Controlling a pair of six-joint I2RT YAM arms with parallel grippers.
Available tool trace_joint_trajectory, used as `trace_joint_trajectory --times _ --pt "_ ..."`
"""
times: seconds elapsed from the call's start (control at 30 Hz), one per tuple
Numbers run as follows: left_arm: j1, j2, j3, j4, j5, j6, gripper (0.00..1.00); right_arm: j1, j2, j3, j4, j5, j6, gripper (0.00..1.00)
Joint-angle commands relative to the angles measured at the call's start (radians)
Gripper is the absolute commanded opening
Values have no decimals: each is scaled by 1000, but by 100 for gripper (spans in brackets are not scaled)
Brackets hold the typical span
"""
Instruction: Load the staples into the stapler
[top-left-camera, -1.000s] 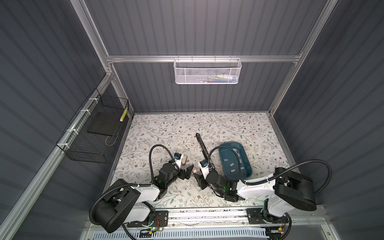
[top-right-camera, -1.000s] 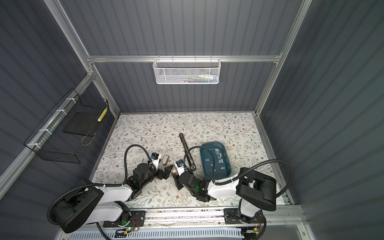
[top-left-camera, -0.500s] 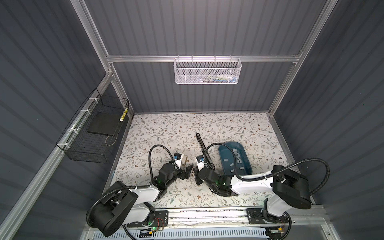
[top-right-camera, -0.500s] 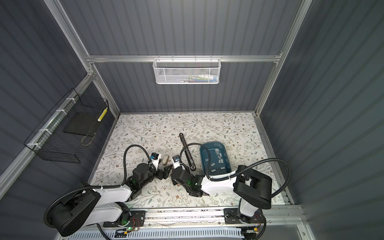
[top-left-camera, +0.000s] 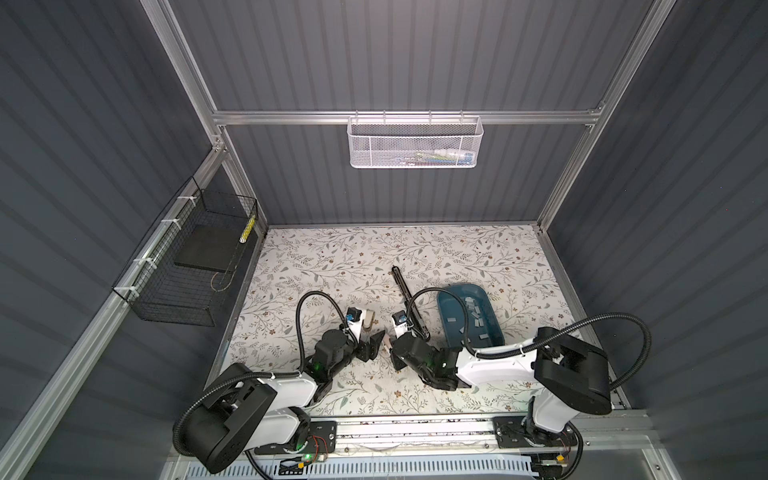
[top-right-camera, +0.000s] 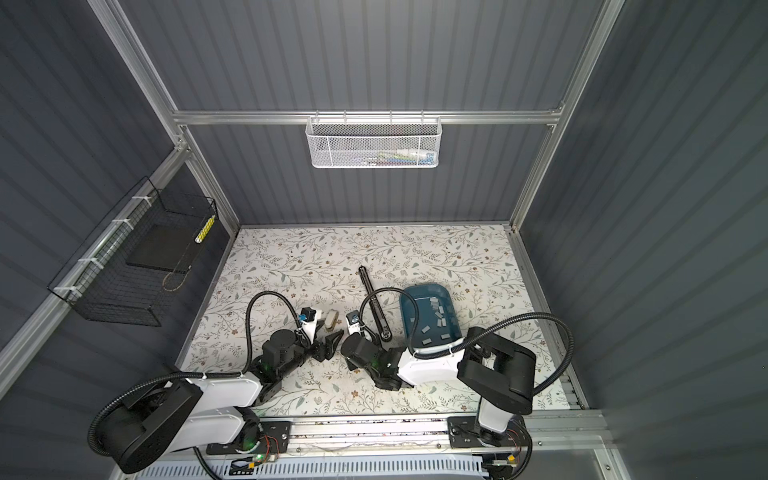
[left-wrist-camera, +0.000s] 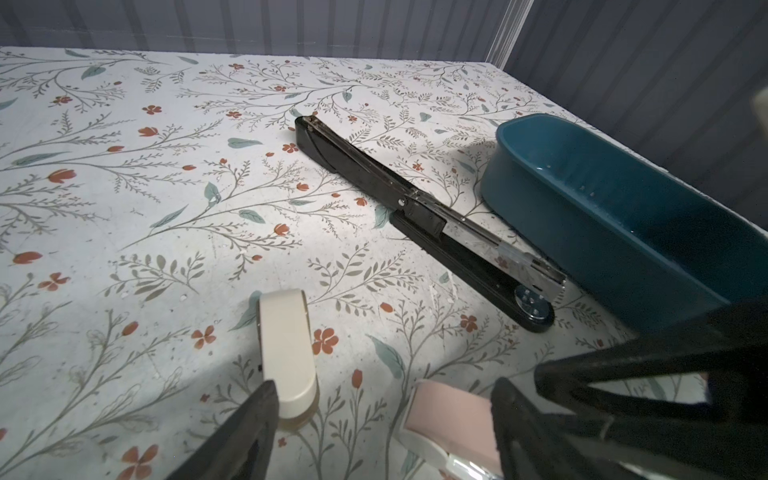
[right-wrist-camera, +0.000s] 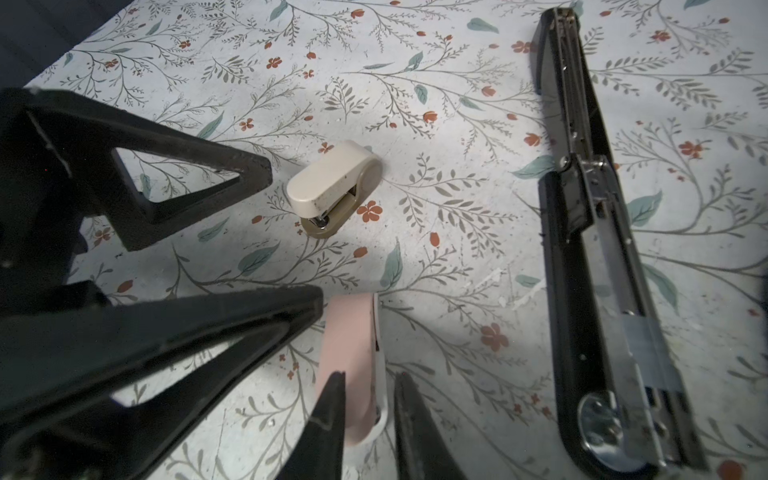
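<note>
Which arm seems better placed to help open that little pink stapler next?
Left, probably. The right gripper is clamped on the pink stapler, so it is busy. The left gripper stands open beside the stapler's free end, free to grasp it.

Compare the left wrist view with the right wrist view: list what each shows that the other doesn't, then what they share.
Left wrist only: the blue tray beside the black stapler. Right wrist only: the front mouth of the cream stapler, and the right gripper closed on the end of the pink stapler. Shared: all three staplers on the floral mat.
</note>
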Motion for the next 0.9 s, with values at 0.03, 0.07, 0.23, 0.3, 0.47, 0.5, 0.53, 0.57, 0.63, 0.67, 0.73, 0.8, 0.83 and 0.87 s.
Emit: trace_joint_trajectory --times 0.03,0.07,0.23,0.3,0.47,0.5,0.53,0.57,0.63,0.67,0.73,0.8,0.83,0.87 --pt "-4 17 -47 113 21 24 78 -1 6 -27 9 2 10 24" --pt "-5 28 -54 139 21 26 78 -2 3 -34 16 4 10 25" --pt "-4 118 -60 240 48 23 74 -1 7 -49 32 -1 9 25" --pt "-5 165 -63 294 61 24 72 -1 11 -50 31 -1 13 25" --pt "-4 300 -85 483 70 26 71 -1 19 -65 49 -9 15 26" --pt "-5 325 -84 508 76 25 71 -1 19 -67 53 -10 14 26" --pt "-5 355 -79 536 80 23 71 0 23 -66 55 -12 11 27" --pt "-4 384 -78 566 83 22 71 -1 27 -65 57 -18 10 27" --pt "-5 426 -78 612 85 17 71 -1 34 -63 61 -25 11 27" --pt "-5 433 -71 608 81 19 71 0 38 -63 64 -29 12 27" --pt "-4 435 -72 613 77 20 71 -1 47 -59 62 -37 15 27" --pt "-5 426 -78 612 75 22 71 -1 53 -57 63 -41 15 27" --pt "-5 422 -80 611 75 24 71 -1 56 -57 65 -42 16 27" --pt "-4 421 -81 611 75 24 71 -1 58 -57 65 -38 16 27"
